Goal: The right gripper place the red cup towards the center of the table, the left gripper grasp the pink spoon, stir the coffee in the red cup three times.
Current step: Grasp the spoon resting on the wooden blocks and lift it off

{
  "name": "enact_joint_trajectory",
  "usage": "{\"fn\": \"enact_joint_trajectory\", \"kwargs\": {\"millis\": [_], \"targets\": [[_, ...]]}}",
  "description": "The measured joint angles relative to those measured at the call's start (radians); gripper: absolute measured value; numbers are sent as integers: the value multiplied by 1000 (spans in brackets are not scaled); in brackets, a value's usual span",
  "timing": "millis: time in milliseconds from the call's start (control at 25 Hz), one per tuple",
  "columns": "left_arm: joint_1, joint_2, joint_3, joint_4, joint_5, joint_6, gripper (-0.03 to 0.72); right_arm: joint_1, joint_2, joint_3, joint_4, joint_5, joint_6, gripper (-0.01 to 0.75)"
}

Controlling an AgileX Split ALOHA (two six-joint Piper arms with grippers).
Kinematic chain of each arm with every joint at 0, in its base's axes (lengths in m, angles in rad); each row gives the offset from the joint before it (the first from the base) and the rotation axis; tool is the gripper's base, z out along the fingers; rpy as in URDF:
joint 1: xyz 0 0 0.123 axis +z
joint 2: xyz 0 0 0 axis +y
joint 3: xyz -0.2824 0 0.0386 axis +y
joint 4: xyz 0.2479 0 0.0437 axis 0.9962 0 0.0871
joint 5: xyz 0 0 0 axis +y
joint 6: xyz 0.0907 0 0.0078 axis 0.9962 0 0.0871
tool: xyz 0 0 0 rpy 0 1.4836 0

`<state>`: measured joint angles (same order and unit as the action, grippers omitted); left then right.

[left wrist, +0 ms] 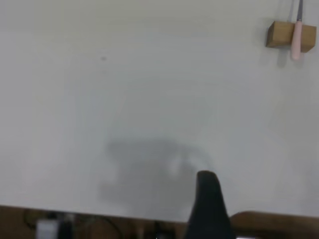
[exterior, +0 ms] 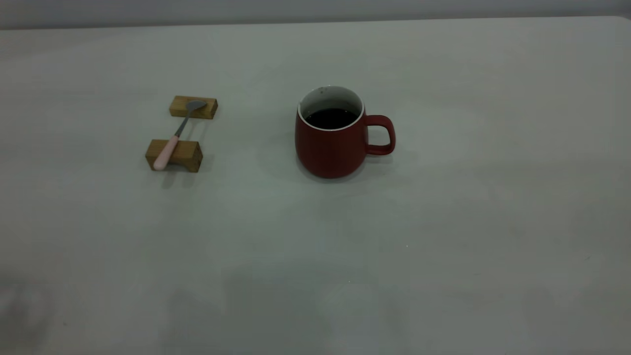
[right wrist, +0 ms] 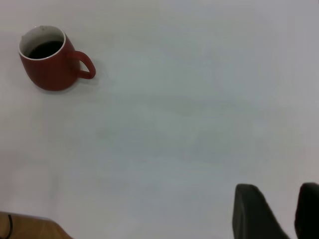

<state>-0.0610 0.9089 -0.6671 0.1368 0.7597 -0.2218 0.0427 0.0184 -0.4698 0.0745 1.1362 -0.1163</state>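
Note:
The red cup (exterior: 330,148) stands upright near the middle of the table (exterior: 443,236), its handle pointing right, with dark coffee (exterior: 331,118) inside. The pink spoon (exterior: 172,138) lies to its left across two wooden blocks, bowl on the far one. Neither arm shows in the exterior view. In the left wrist view my left gripper (left wrist: 229,199) hangs over the table's near edge, far from the spoon (left wrist: 297,40). My right gripper (right wrist: 285,201) is partly closed and empty over bare table, well away from the cup (right wrist: 50,69).
The far wooden block (exterior: 193,107) and the near one (exterior: 174,155) carry the spoon at the table's left. The table's edge and a brown surface below it (left wrist: 279,224) show in the left wrist view.

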Motion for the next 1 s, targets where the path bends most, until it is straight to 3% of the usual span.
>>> {"fn": "enact_joint_trajectory", "kwargs": {"millis": [280,520,720,1000], "targets": [[-55,476,-117,-24,-205,-20,645,0,0,0,0,0,0,241],[-127,836,-260,-25,-295,-45,645,0,0,0,0,0,0,241],[-160,1024,-349,-56,-359,-47,640,0,0,0,0,0,0,241],[-160,1148,-362,-104,-469,-41,636,0,0,0,0,0,0,241]]}}
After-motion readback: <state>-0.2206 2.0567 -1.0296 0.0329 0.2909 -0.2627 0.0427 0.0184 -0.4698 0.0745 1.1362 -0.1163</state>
